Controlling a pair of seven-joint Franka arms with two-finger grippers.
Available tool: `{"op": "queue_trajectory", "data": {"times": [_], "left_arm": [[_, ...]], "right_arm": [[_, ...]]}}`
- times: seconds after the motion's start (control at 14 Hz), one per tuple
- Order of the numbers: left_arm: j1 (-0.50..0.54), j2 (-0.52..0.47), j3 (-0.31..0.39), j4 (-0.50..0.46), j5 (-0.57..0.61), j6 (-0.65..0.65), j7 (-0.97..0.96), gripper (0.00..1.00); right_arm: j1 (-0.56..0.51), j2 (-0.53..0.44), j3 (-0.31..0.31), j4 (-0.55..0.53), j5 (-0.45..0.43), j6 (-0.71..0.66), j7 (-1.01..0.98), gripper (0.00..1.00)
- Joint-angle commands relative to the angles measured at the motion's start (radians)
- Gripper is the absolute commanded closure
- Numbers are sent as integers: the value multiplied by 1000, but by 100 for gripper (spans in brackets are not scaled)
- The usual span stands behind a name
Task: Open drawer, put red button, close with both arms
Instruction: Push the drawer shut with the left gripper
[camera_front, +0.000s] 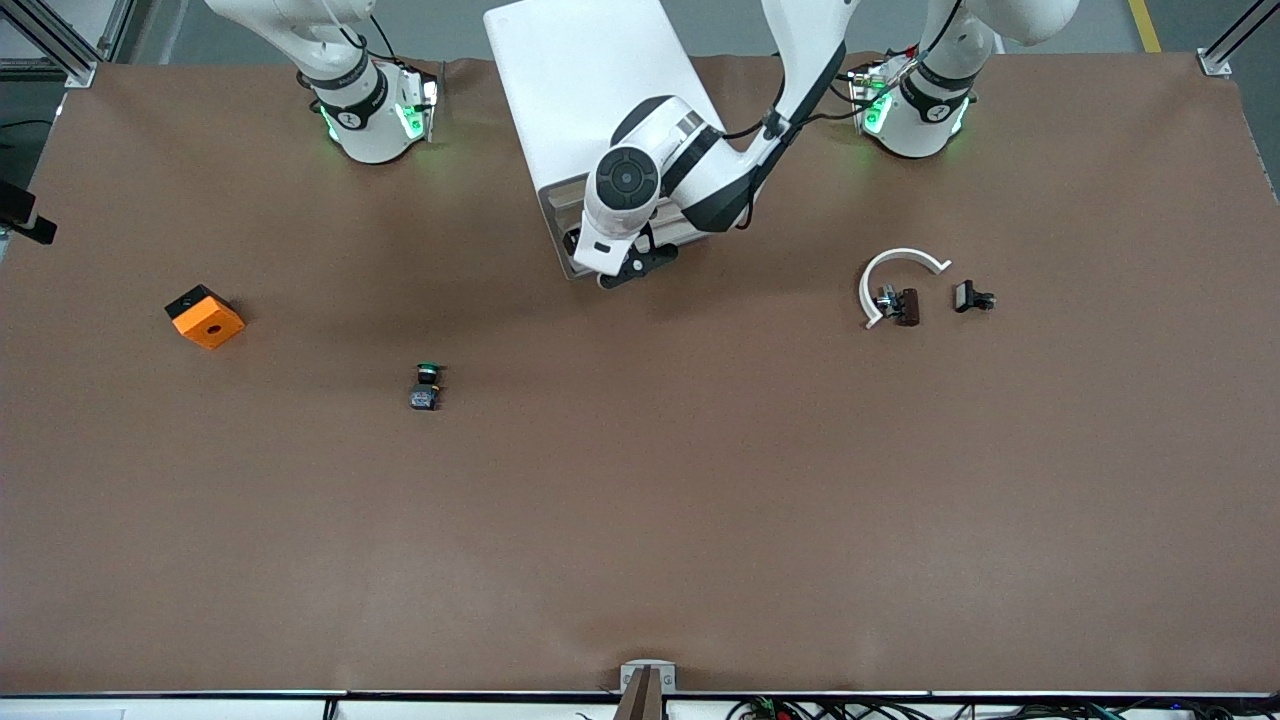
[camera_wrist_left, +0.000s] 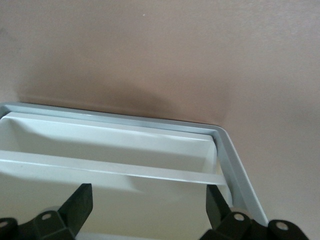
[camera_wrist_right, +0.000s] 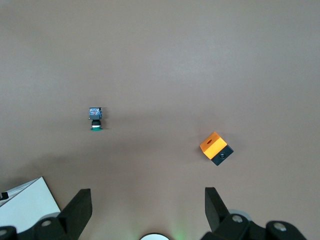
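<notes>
left gripper (camera_wrist_left: 147, 212) at the cabinet's (camera_front: 590, 90) closed drawers (camera_wrist_left: 115, 150), fingers spread, nothing held. right gripper (camera_wrist_right: 147, 212) waits up by its base, fingers spread. red button (camera_front: 898, 303) on the table (camera_front: 700, 500) toward the left arm's end, beside a white curved piece (camera_front: 893, 268).

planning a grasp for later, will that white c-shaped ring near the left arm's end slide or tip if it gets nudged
The white c-shaped ring lies flat on the brown table, so it would probably slide or spin, not tip. It looks thin and open at one side, so likely light and perhaps a little springy. A small dark part sits at one end and might get dragged along.
</notes>
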Motion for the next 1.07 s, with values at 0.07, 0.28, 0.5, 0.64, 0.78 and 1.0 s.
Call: {"op": "queue_trajectory", "data": {"times": [0.07, 0.28, 0.5, 0.64, 0.78, 1.0], "left_arm": [[30, 57, -12, 92, -31, -87, 4, 0], [30, 57, -9, 94, -24, -87, 7, 0], [62, 55, -2, 112, -13, -87, 23, 0], [120, 48, -2, 147, -1, -88, 43, 0], [162, 22, -2, 181, 74, -131, 48, 0], [185, -30, -2, 214, 235, -232, 72, 0]], "right_arm": [[8, -26, -7, -29, 19, 17, 78, 0], [18, -22, -4, -23, 2, 14, 69, 0], [18, -25, -5, -22, 8, 17, 72, 0], [8, -28, -17, -23, 40, 40, 69, 0], [15, -31, -30, -25, 42, 51, 76, 0], [17, -39, -31, -28, 30, 40, 80, 0]]}}
